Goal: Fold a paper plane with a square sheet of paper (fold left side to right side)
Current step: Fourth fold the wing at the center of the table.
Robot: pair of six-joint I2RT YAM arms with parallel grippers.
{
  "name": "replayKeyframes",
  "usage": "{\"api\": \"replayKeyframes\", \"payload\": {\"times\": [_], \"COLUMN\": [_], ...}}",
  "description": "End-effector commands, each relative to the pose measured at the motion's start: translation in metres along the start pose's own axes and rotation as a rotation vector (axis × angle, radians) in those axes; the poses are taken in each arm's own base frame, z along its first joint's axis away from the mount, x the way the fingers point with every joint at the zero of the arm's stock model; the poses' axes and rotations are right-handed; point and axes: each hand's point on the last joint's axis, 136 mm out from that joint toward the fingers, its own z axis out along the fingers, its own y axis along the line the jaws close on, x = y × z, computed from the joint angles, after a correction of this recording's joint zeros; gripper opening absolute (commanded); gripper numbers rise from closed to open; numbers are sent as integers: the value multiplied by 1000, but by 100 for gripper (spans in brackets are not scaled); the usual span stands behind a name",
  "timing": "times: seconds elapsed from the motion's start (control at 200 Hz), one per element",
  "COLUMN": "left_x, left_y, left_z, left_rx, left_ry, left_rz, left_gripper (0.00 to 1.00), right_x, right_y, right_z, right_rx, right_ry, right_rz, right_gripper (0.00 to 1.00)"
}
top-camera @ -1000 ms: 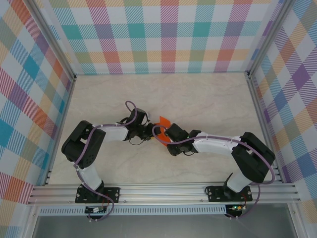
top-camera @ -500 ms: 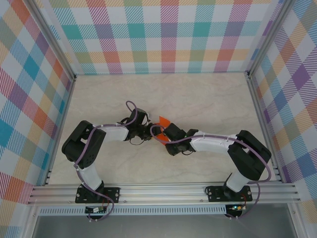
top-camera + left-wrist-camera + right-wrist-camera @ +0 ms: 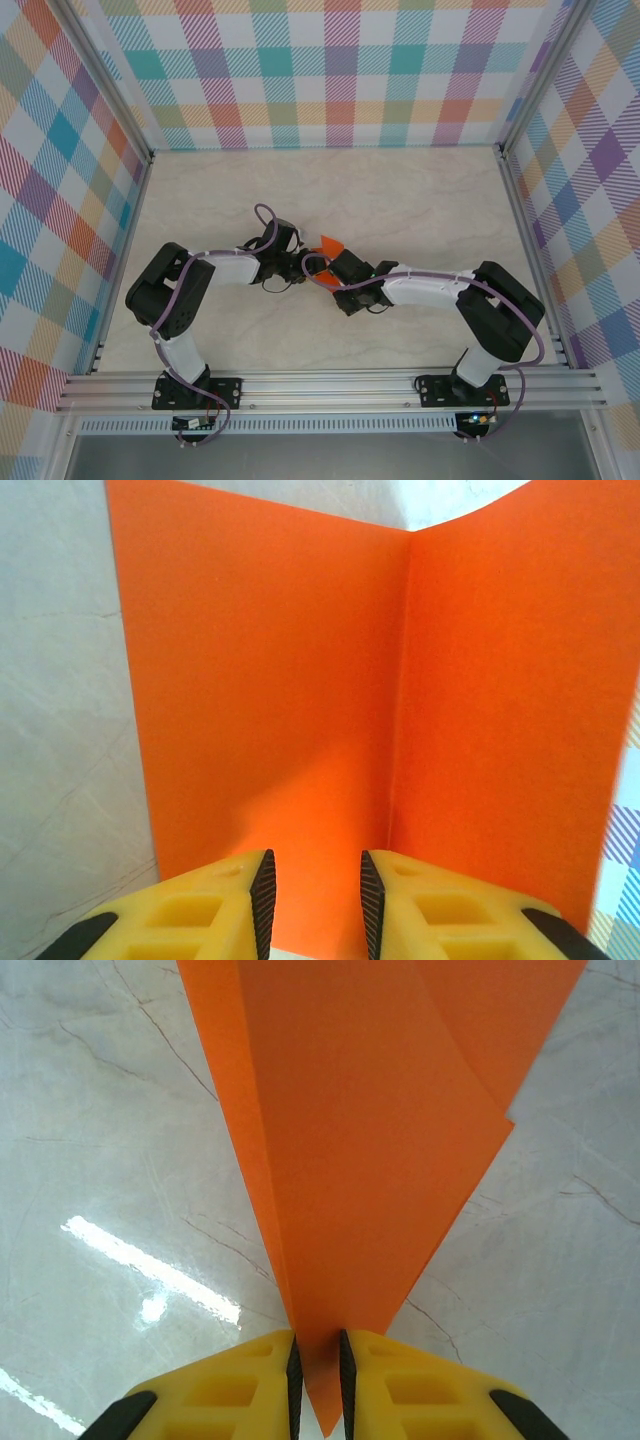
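The square sheet of paper (image 3: 328,243) is bright orange and creased, standing partly raised off the table between the two grippers. In the left wrist view the paper (image 3: 270,680) has a sharp vertical crease, with its right panel bent up. My left gripper (image 3: 313,900) (image 3: 303,262) is at the paper's near edge, its jaws apart with the orange surface showing in the gap. In the right wrist view the paper (image 3: 370,1140) narrows to a point. My right gripper (image 3: 317,1380) (image 3: 347,299) is still partly open around that point.
The marble-look tabletop (image 3: 400,200) is fenced by aluminium rails (image 3: 330,385) and checked walls. The two arms meet wrist to wrist at the table's centre, with purple cables looping over them. Open table lies behind and to both sides.
My right gripper has shifted slightly left and its jaws have narrowed around the paper's point. The visible orange patch in the top view has shrunk a little. The left arm has barely moved.
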Motion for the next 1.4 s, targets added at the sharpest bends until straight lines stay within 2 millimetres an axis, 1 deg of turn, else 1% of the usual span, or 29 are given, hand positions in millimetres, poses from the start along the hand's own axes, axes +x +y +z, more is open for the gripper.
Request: {"api": "replayKeyframes", "payload": {"times": [0.0,0.135,0.35,0.64,0.745,0.855,0.985,1.205,1.395], "left_x": [-1,-1,0,-1,-1,-1,0,0,1], "left_y": [-11,-10,-10,-11,-11,-11,-9,-10,-10], "left_z": [3,3,3,3,2,2,2,2,1], "left_rx": [21,17,16,18,18,17,14,15,15], "left_ry": [3,3,4,3,2,2,4,5,5], "left_rz": [13,14,15,16,16,18,17,20,20], "left_gripper": [30,30,30,30,29,29,29,29,28], "right_x": [1,-4,-7,-13,-13,-11,-11,-16,-15], "right_y": [0,2,-2,-1,0,0,2,10,14], "right_z": [0,-3,-2,0,0,0,-1,-9,-8], "right_rx": [11,7,34,36,32,27,-12,-149,-246], "right_ry": [10,-5,-7,-12,-10,-6,-15,-33,-10], "right_rz": [12,1,-19,-39,-41,-37,-18,24,56], "right_gripper": [19,19,20,21,15,10,7,7,7]}}
